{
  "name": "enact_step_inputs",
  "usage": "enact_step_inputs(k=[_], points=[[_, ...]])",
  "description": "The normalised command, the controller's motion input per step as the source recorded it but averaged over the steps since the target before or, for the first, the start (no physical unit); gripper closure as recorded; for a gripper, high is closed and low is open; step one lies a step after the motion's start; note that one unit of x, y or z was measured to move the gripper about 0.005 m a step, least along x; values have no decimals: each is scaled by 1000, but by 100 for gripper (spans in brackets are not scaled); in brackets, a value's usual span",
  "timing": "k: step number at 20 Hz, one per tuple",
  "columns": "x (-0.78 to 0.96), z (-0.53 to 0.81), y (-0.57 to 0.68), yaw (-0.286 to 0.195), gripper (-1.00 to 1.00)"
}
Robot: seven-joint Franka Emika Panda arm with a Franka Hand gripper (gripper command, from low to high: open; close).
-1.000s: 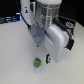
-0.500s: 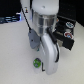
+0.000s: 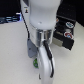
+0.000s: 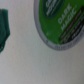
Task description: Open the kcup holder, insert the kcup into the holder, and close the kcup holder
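The kcup (image 4: 60,24) fills much of the wrist view as a round green lid with a pale rim and white lettering, lying on the white table. In the exterior view only a sliver of the green kcup (image 3: 36,63) shows beside the white arm, which reaches down over it. The black kcup holder (image 3: 66,34) stands at the exterior view's right, behind the arm, with pale marks on its front; whether it is open does not show. My gripper's white hand (image 3: 32,51) hangs just above the pod. Its fingertips are hidden, so its state is unclear.
A blurred dark green shape (image 4: 4,30) sits at the edge of the wrist view, apart from the pod. Dark equipment (image 3: 11,20) stands along the back at the exterior view's left. The white table (image 3: 12,60) spreads around the arm.
The arm has come lower and nearer in the exterior view, now covering most of the green kcup that showed beside it before.
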Motion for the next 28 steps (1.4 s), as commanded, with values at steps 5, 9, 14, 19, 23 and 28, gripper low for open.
enact_step_inputs(k=[5, 9, 14, 19, 23, 28], points=[[-125, 16, -26, -5, -100], [-301, -158, -4, -18, -100], [-220, -263, -17, -10, -100], [-125, -34, -50, -15, 100], [-45, 0, -2, -1, 100], [23, 42, -7, -3, 100]])
